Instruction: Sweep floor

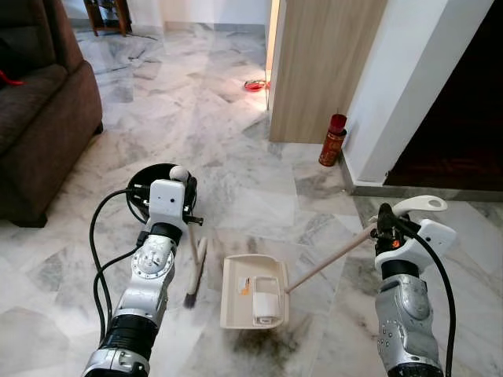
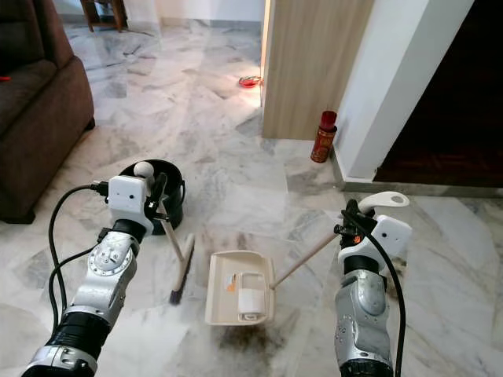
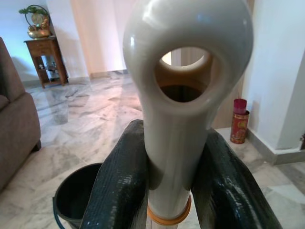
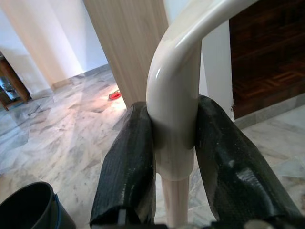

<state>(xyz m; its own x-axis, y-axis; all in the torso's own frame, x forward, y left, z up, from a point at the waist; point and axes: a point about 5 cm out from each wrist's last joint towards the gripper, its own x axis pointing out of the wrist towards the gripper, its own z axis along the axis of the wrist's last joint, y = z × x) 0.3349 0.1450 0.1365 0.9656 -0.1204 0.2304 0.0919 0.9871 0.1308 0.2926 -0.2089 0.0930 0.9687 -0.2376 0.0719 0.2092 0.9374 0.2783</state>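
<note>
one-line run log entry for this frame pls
task: sweep floor | left end effector: shut on broom handle | right end effector: shut on dustpan handle | dustpan: on floor, beside broom head

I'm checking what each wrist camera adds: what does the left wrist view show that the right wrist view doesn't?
Left wrist view alone: the left end effector shut on the broom handle with its hanging loop, the sofa, a side table bearing an ornament, and the red can.

Right wrist view alone: the right end effector shut on the dustpan handle's curved top, dark parquet past the white wall, and a red item on the floor.

Both: the black bucket, the marble floor and the wooden panel.
</note>
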